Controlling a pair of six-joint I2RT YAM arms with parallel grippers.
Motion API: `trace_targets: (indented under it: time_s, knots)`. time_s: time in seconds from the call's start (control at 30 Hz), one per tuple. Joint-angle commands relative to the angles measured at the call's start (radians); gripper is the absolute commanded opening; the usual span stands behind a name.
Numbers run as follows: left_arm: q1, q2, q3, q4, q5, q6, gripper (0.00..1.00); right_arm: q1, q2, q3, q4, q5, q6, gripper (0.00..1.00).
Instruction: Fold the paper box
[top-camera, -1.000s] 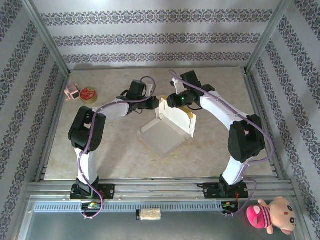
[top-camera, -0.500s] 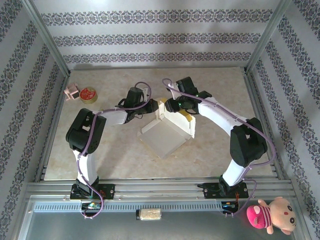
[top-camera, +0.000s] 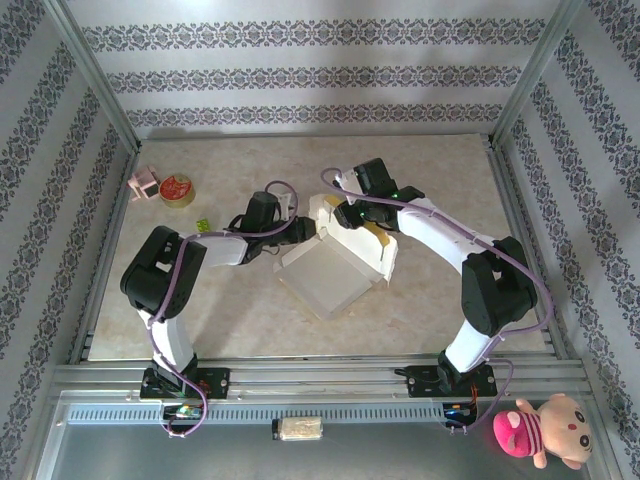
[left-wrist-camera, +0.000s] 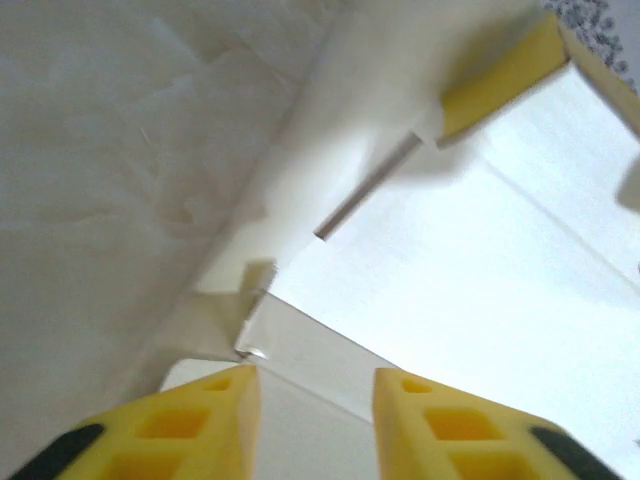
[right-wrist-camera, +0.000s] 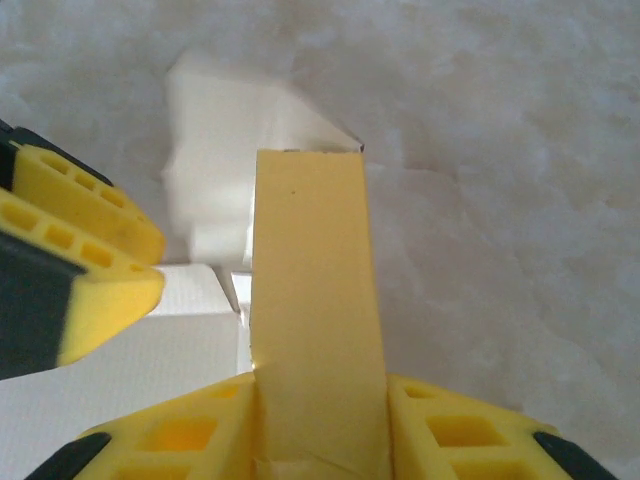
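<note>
1. Box (top-camera: 328, 285) lies mid-table (top-camera: 240, 320) between the two arms, white face up, turned cornerwise to the near edge.
2. Near half: base panel flat on the table. Near and left edges look low; I cannot tell if those walls are raised.
3. Right side: one long wall stands upright, yellow showing at its top.
4. Left gripper (left-wrist-camera: 312, 385) sits at the far-left corner of the box. Its jaws are partly apart, a white flap edge lies in the gap, and neither finger presses on it. Judged not gripping.
5. Right gripper (right-wrist-camera: 318, 400) is at the far corner, just beside the left one, its jaws partly open around a yellow flap (right-wrist-camera: 310, 260) that stands up between the fingers.
6. Far left, well apart from the work: red tin (top-camera: 177, 189), out of play.
7. Progress, as a judgement: partway. Base laid and at least one wall up. Left to do: far flap to fold in and tuck, remaining sides to raise, box to close into shape.
</note>
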Motion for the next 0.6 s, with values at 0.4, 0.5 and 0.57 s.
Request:
trace_targets:
  time_s: [0.4, 0.5, 0.57]
  knots:
    - [0.111, -0.276, -0.043, -0.11, -0.119, 0.427, 0.51, 0.004, -0.109, -0.101, -0.044, -0.028, -0.205, 0.33]
    - [0.163, -0.23, 0.13, -0.372, -0.138, 0.496, 0.51, 0.005, -0.099, -0.091, -0.054, -0.039, -0.203, 0.31]
    - [0.187, -0.181, 0.233, -0.511, -0.111, 0.512, 0.5, 0.006, -0.082, -0.083, -0.072, -0.046, -0.202, 0.34]
